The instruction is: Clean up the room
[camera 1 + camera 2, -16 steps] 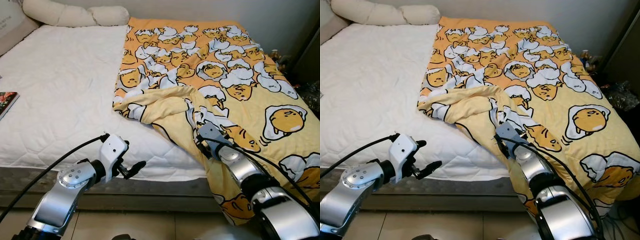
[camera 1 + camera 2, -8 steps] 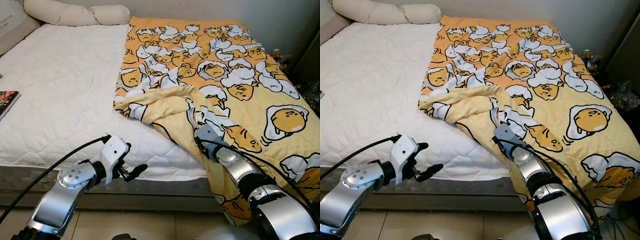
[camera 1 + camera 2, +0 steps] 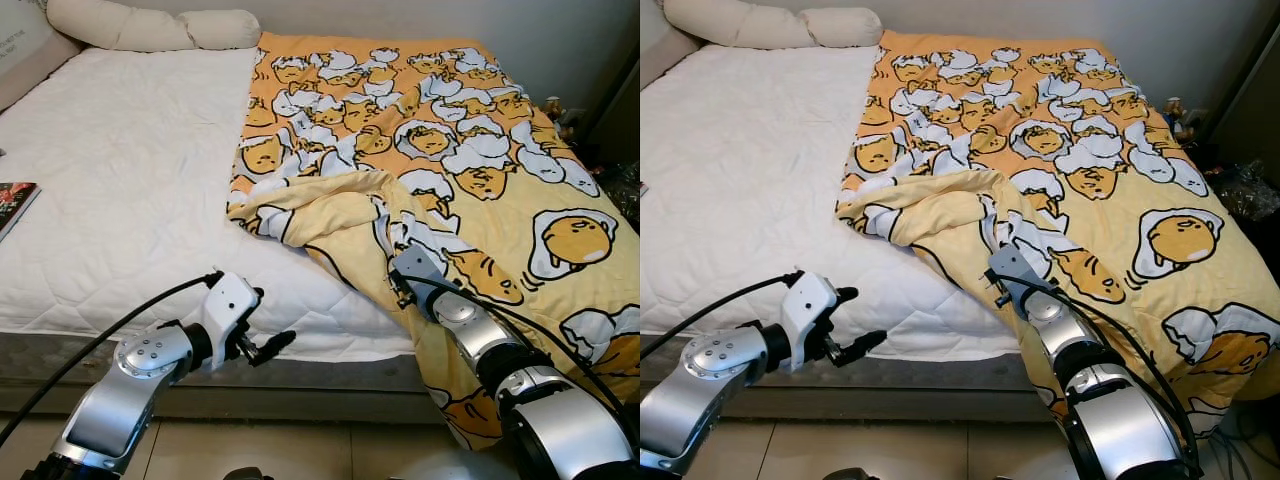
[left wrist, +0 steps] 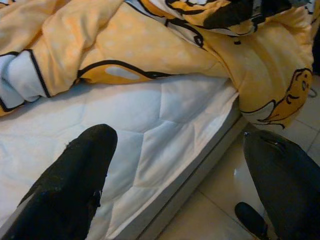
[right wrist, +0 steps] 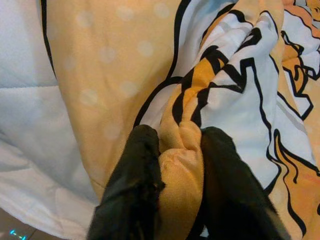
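An orange-yellow blanket (image 3: pixel 430 150) printed with cartoon eggs covers the right half of the bed, its near-left part folded back in a rumpled heap (image 3: pixel 330 215). My right gripper (image 5: pixel 177 165) is shut on a fold of this blanket near the bed's front edge, and the right arm's wrist (image 3: pixel 418 272) rests against the cloth. My left gripper (image 3: pixel 262 345) is open, low at the mattress front edge, holding nothing. Between its two black fingers (image 4: pixel 70 185) the white mattress (image 4: pixel 150 130) and the blanket's hanging corner (image 4: pixel 265 85) appear.
White quilted mattress (image 3: pixel 120 170) lies bare on the left half. Two cream pillows (image 3: pixel 150 28) lie at the head. A book (image 3: pixel 12 203) sits at the far left edge. Small clutter (image 3: pixel 1175 115) stands by the wall right of the bed. Tiled floor (image 4: pixel 220 200) lies below.
Left gripper has barely moved at the mattress front. Right gripper stays clamped on the blanket fold, barely shifted.
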Robot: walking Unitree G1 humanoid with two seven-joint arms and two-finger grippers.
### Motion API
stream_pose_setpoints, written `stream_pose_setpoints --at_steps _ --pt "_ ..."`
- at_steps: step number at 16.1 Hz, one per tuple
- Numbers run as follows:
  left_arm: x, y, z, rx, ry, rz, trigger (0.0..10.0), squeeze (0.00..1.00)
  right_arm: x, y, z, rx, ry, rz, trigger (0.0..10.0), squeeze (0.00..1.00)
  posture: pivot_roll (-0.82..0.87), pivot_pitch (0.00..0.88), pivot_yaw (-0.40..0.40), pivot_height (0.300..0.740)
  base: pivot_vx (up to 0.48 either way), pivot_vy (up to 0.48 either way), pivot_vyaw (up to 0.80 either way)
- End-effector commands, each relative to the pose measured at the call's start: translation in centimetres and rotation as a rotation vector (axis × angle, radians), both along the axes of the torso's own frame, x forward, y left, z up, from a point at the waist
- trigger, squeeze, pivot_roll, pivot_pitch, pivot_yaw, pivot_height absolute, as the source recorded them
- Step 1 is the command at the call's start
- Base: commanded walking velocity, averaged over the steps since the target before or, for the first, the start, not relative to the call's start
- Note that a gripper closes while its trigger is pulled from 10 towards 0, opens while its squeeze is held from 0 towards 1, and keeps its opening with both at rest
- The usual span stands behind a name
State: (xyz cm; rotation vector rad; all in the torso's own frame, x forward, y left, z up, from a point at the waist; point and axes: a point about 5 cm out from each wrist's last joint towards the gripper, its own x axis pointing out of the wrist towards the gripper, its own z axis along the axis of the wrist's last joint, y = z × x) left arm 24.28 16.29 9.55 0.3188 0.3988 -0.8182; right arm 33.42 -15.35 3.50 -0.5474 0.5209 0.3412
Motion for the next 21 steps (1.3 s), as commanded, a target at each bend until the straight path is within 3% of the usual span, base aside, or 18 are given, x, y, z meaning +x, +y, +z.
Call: stream_pose_setpoints --at_steps 1,6,8,9,11,12,14,16,17,18,19,20,21 --pt "-0.1 -0.1 0.1 0.015 0.002 -0.011 10.0 0.00 0.4 0.2 0.6 0.024 -0.011 0.016 0.0 0.00 0.05 0.000 0.002 0.740 0.000 0.000 0.00" --pt "-0.5 -0.1 0.0 0.013 0.010 -0.011 10.0 0.00 0.2 -0.4 0.5 0.028 0.006 0.047 0.0 0.00 0.05 0.000 0.000 0.740 0.000 0.000 0.00" --pt "-1.0 0.1 -0.1 0.014 0.018 -0.007 10.0 0.00 0.0 0.0 0.7 0.174 0.031 0.088 0.0 0.00 0.05 0.000 0.003 0.740 0.000 0.000 0.00" --pt "-1.3 0.2 0.0 0.015 0.023 -0.008 10.0 0.00 -0.5 1.5 1.3 0.384 0.062 0.226 0.0 0.00 0.05 0.000 0.003 0.740 0.000 0.000 0.00" --pt "-1.5 0.2 0.1 0.016 0.027 -0.010 10.0 0.00 -1.4 2.4 1.7 0.499 0.100 0.385 0.0 0.00 0.06 0.000 0.000 0.740 0.000 0.000 0.00" --pt "-1.9 0.3 0.2 0.016 0.033 -0.011 10.0 0.00 -4.0 2.8 2.3 0.598 0.209 0.637 0.0 0.00 0.07 0.000 -0.003 0.740 0.000 0.000 0.00" --pt "-2.5 0.4 0.1 0.018 0.049 -0.013 10.0 0.00 -7.8 1.9 3.2 0.670 0.389 0.916 0.0 0.00 0.08 0.000 -0.005 0.740 0.000 0.000 0.00" --pt "-2.8 0.3 0.1 0.019 0.059 -0.021 10.0 0.00 -10.3 0.7 3.6 0.688 0.544 1.061 0.0 0.00 0.08 0.000 -0.007 0.740 0.000 0.000 0.00" --pt "-2.7 0.2 0.2 0.018 0.059 -0.023 10.0 0.00 -12.0 -0.3 3.4 0.665 0.684 1.131 0.0 0.00 0.08 0.000 -0.007 0.740 0.000 0.000 0.00" --pt "-2.5 0.2 0.2 0.019 0.057 -0.024 10.0 0.00 -12.1 -0.7 2.9 0.607 0.694 1.124 0.0 0.00 0.08 0.000 -0.007 0.740 0.000 0.000 0.00" --pt "-2.4 0.2 0.2 0.021 0.056 -0.025 10.0 0.00 -11.8 -0.7 2.5 0.567 0.657 1.090 4.7 0.00 0.08 0.000 -0.006 0.740 0.000 0.000 0.00" --pt "-2.2 0.2 0.3 0.021 0.055 -0.026 10.0 0.00 -11.4 -0.5 2.2 0.554 0.628 1.044 10.0 0.00 0.08 0.000 -0.004 0.740 0.000 0.000 0.00" --pt "-2.0 0.1 0.3 0.024 0.053 -0.030 10.0 0.00 -11.0 -0.2 2.1 0.566 0.619 1.000 10.0 0.00 0.08 0.000 -0.001 0.740 0.000 0.000 0.00"
